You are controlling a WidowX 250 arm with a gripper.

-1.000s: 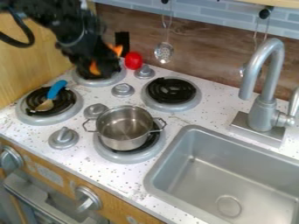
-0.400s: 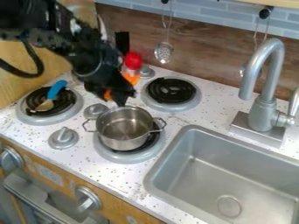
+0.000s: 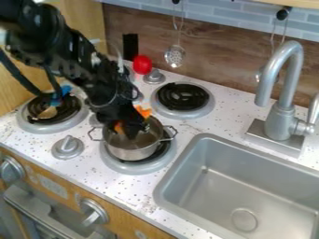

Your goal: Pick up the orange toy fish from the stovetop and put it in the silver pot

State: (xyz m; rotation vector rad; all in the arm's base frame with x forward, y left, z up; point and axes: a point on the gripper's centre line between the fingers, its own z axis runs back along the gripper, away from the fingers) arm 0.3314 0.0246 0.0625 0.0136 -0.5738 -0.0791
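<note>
The metal pot [image 3: 132,151] sits upright on the front burner [image 3: 121,167] nearer the sink; its two side handles stand out from the rim, and from where I stand the black gripper [image 3: 131,133] is right at its mouth, tips angled down over or into it; I cannot tell how far open the gripper is, nor whether it has hold of the rim or of anything else. Orange patches show on the gripper; the black arm [image 3: 93,70] slants in from the upper left. Beside the pot is a grey knob [image 3: 68,147]; farther left, a blue-handled spoon [image 3: 47,112] lies on another burner [image 3: 53,127]; behind are a coiled burner [image 3: 182,99] and something red [image 3: 142,65]; to the right, the sink [image 3: 163,186] is set into the speckled surface [image 3: 199,126], with the faucet [image 3: 283,93] behind it.

My worry is the angle; if the gripper pushes down or sideways off-centre, the light-looking pot could tip or slide off its burner; a poor bite on the rim could slip, and the arm, low over the stove, might catch the spoon's handle.

Compared with the earlier frames, the gripper has come forward and down, from the back burner to the pot's far rim and now over its mouth; the pot looks unmoved, and so does the spoon.
</note>
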